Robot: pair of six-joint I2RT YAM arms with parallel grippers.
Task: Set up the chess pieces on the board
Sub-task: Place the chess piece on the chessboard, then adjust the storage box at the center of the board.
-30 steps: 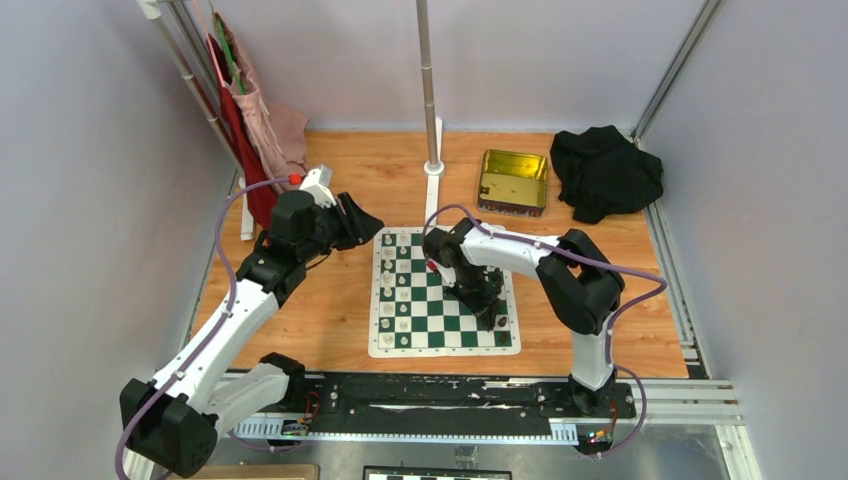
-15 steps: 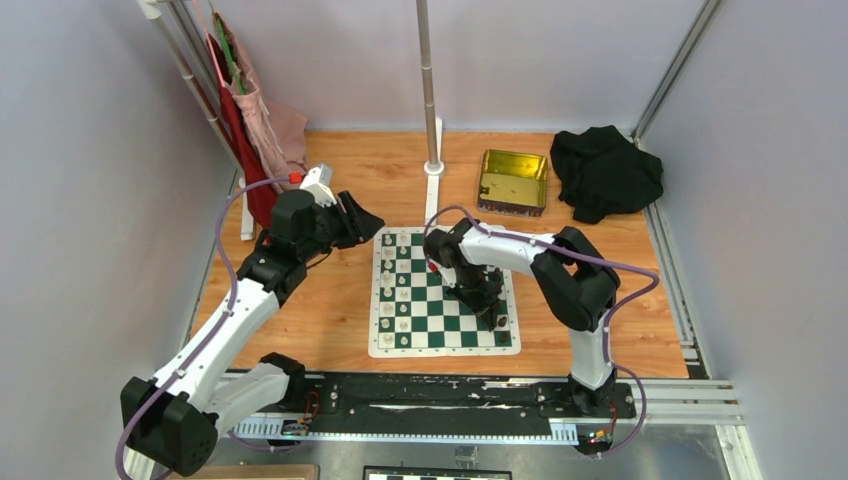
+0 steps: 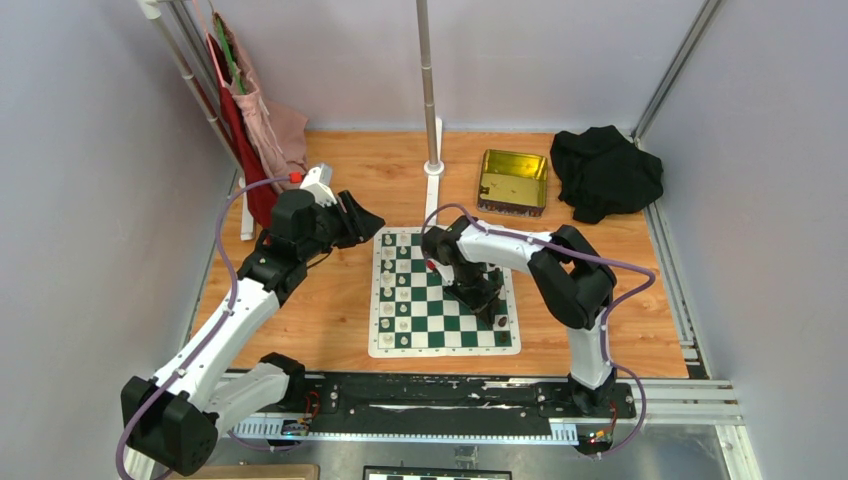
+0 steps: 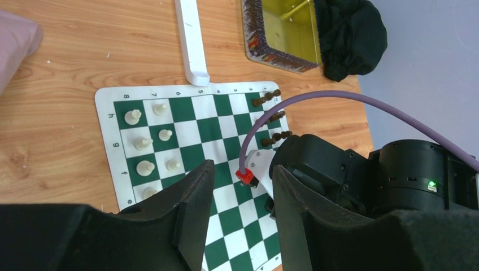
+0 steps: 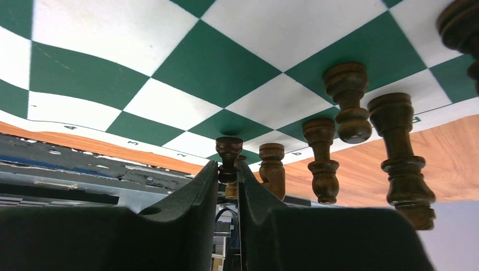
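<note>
The board (image 3: 445, 345) of green and white squares lies mid-table. Cream pieces (image 3: 388, 290) stand in two columns along its left side. Dark brown chess pieces (image 4: 265, 100) line its right edge. My right gripper (image 3: 490, 310) is low over the near right corner. In the right wrist view its jaws (image 5: 227, 165) stand slightly apart around a dark pawn (image 5: 229, 149) that rests upright on a green square. Several more dark pieces (image 5: 320, 158) stand in a row beside it. My left gripper (image 3: 372, 222) hovers open and empty above the far left corner.
A gold tin (image 3: 514, 180) lies open behind the board, a black cloth (image 3: 605, 170) to its right. A metal pole (image 3: 430, 90) rises behind the board on a white foot (image 4: 192, 39). Red and pink cloths (image 3: 250, 120) hang at the far left.
The right gripper's jaws have eased apart and it has drawn slightly back and left. The left arm has not moved.
</note>
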